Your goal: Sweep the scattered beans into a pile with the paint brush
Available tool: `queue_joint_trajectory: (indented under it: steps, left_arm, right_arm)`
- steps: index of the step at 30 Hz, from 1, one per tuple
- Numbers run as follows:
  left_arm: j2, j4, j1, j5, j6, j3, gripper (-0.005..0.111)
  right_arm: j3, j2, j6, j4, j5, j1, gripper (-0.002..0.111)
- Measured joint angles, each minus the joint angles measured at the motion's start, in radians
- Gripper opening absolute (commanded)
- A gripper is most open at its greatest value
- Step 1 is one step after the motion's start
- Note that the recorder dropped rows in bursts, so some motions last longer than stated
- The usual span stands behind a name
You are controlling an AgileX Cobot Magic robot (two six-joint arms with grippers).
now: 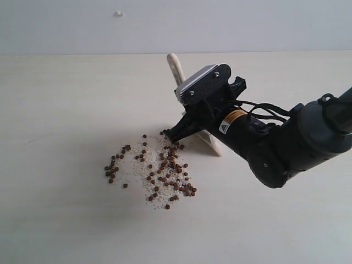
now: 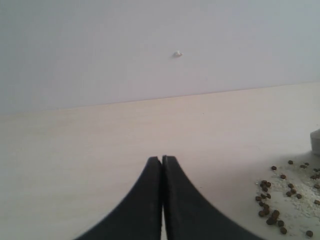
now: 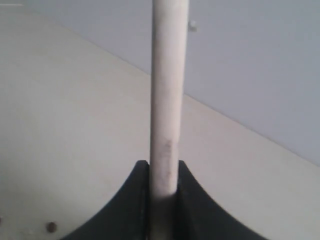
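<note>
The beans (image 1: 159,168) lie scattered on the pale table among fine whitish grains, left of centre in the exterior view. My right gripper (image 1: 175,132) stands at their far right edge, shut on the paint brush. The brush's pale wooden handle (image 1: 174,63) rises behind the wrist, and its off-white bristles (image 1: 212,144) rest on the table beneath the arm. In the right wrist view the handle (image 3: 168,100) runs straight between the black fingers of the right gripper (image 3: 163,167). My left gripper (image 2: 162,160) is shut and empty, with some beans (image 2: 272,212) off to one side; the exterior view does not show it.
The light wooden table (image 1: 66,110) meets a plain grey wall (image 1: 247,22) at the back. A small white speck (image 1: 119,13) sits on the wall. The bulky black right arm (image 1: 286,143) reaches in from the right edge.
</note>
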Motion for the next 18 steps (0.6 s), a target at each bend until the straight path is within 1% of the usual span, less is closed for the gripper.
queue_joint_trajectory:
  steps: [3, 7, 11, 14, 18]
  left_arm:
    - [0.000, 0.000, 0.000, 0.000, 0.000, 0.000, 0.000]
    - [0.000, 0.000, 0.000, 0.000, 0.000, 0.000, 0.000]
    - [0.000, 0.000, 0.000, 0.000, 0.000, 0.000, 0.000]
    - [0.000, 0.000, 0.000, 0.000, 0.000, 0.000, 0.000]
    - [0.000, 0.000, 0.000, 0.000, 0.000, 0.000, 0.000]
  right_arm:
    - [0.000, 0.000, 0.063, -0.084, -0.010, 0.000, 0.000]
    - [0.000, 0.000, 0.148, -0.134, -0.022, 0.000, 0.000]
    - [0.000, 0.002, 0.247, -0.225, -0.057, 0.000, 0.000]
    - [0.000, -0.011, 0.258, -0.234, -0.056, 0.000, 0.000]
    - [0.000, -0.059, 0.208, -0.167, -0.040, 0.000, 0.000]
